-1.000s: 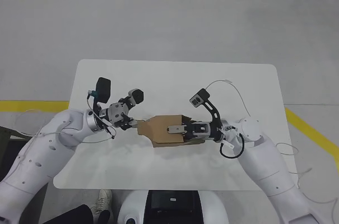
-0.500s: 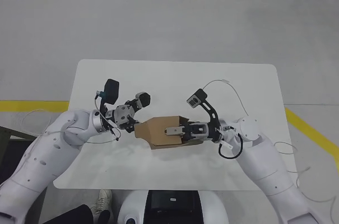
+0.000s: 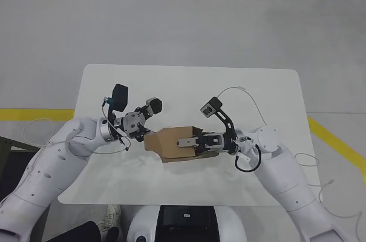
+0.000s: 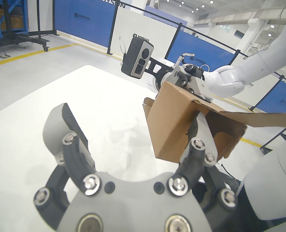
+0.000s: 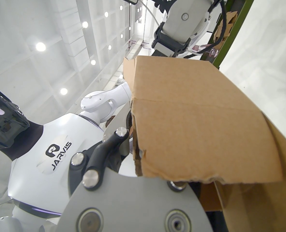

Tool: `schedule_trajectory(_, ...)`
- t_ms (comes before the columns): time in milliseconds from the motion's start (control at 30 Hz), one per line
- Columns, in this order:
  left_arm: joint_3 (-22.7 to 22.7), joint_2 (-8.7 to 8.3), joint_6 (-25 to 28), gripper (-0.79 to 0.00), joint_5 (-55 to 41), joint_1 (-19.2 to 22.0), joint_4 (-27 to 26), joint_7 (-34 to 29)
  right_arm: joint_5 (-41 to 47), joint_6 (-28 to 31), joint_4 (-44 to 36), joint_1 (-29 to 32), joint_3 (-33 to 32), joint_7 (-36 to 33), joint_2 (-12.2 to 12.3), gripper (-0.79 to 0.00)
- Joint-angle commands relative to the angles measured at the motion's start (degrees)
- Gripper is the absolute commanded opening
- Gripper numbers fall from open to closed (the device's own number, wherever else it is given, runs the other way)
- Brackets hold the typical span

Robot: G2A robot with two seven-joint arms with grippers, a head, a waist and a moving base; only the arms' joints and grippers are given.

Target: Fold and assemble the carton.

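Looking down: left pincer [image 3: 143, 124], spread wide, has closed in on the carton [image 3: 170, 142] end; right pincer [image 3: 195, 143] clamps its far wall above the surface [image 3: 261, 91]. Left wrist: one finger [image 4: 202, 125] touches a flap, folding likely next. Right wrist: carton [image 5: 196, 126] lies against its pincer.

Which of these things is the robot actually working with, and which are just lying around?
In the job: carton, right gripper gripping it, left gripper open at its end.
Just around: table, white cable, yellow floor line.
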State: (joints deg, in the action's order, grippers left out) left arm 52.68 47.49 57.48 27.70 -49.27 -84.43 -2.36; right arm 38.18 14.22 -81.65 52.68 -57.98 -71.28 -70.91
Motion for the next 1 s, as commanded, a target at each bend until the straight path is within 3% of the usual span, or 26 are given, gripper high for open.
schedule_trajectory(0, 0.3, 0.11, 0.0, 0.0, 0.1, -0.1, -0.1, -0.2, 0.0, 0.0, 0.0, 0.0, 0.0, -0.1, 0.0, -0.785)
schedule_trajectory(433, 3.2, 0.79, -0.7, 0.0, 1.0, -2.2, -0.2, 0.7, -0.4, 0.4, 0.5, 0.0, -0.5, 0.6, 0.0, -0.785)
schedule_trajectory(733, 9.2, 0.03, 0.2, 0.0, 3.1, -7.9, -2.1, 3.8, -1.6, 1.1, -0.2, 1.5, -3.5, 3.2, 0.5, -0.785)
schedule_trajectory(967, 10.2, -0.05, 0.5, 0.0, 3.3, -10.3, -5.2, 1.4, -3.1, 0.5, -1.4, 2.3, -4.2, 4.8, 0.8, -0.785)
